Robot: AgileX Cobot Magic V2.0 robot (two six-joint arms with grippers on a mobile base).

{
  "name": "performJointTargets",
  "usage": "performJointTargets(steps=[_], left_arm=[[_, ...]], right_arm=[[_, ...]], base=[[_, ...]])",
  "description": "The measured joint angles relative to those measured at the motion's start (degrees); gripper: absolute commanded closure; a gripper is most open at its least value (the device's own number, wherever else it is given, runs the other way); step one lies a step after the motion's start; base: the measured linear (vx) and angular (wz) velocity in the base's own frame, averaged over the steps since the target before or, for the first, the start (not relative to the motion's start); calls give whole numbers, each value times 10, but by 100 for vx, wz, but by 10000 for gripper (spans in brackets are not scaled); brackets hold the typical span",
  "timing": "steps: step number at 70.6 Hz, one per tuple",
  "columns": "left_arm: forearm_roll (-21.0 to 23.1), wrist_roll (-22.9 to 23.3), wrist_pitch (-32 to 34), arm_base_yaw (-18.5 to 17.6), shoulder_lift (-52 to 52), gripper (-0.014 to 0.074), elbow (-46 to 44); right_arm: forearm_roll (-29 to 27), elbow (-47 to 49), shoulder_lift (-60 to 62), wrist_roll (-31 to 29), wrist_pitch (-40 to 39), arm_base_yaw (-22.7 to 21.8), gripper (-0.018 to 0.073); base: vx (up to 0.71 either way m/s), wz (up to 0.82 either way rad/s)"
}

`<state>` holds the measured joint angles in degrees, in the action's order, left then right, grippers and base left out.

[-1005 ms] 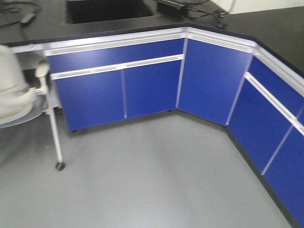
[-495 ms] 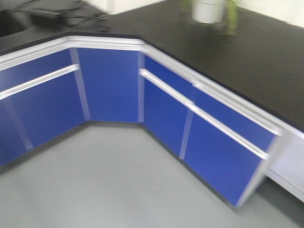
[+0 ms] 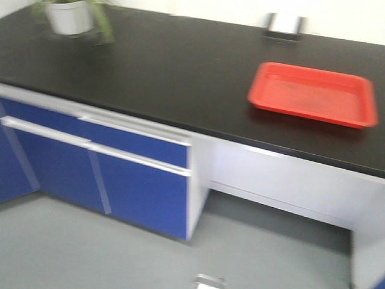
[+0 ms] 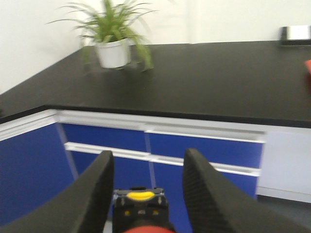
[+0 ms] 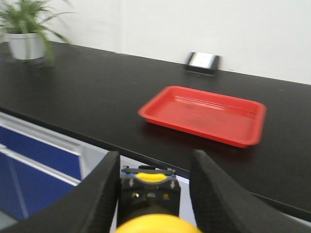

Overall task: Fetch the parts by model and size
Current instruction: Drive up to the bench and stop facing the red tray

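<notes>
1. My left gripper [image 4: 148,159] has its fingers partway apart with the red-capped switch [image 4: 141,208] held between them, cap toward the camera.
2. My right gripper [image 5: 155,156] grips the yellow-capped switch [image 5: 149,196] the same way.
3. Both hang off the black countertop [image 3: 168,66], short of its front edge.
4. The red tray [image 3: 310,90] lies flat near that edge, its rim inside the counter, with bare black surface all around it.
5. The potted plant [image 3: 69,17] stands well apart at the far left.
6. A silver box [image 3: 284,25] sits against the back wall behind the tray.
7. Blue cabinets [image 3: 141,186] run under the left part. Under the tray I see a white recessed panel [image 3: 283,177] and open grey floor [image 3: 90,250].
</notes>
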<state>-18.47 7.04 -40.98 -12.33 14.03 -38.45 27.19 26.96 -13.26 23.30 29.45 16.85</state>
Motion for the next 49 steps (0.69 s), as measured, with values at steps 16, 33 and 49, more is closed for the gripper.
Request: performJointTargets(steps=[16,33,49], left_arm=[[0,0,0,0,0,603,0],[0,0,0,0,0,603,0],[0,0,0,0,0,603,0]], right_arm=[[0,0,0,0,0,0,561],[0,0,0,0,0,0,561],[0,0,0,0,0,0,561]], base=[[3,-70],[5,-49],[7,-21]])
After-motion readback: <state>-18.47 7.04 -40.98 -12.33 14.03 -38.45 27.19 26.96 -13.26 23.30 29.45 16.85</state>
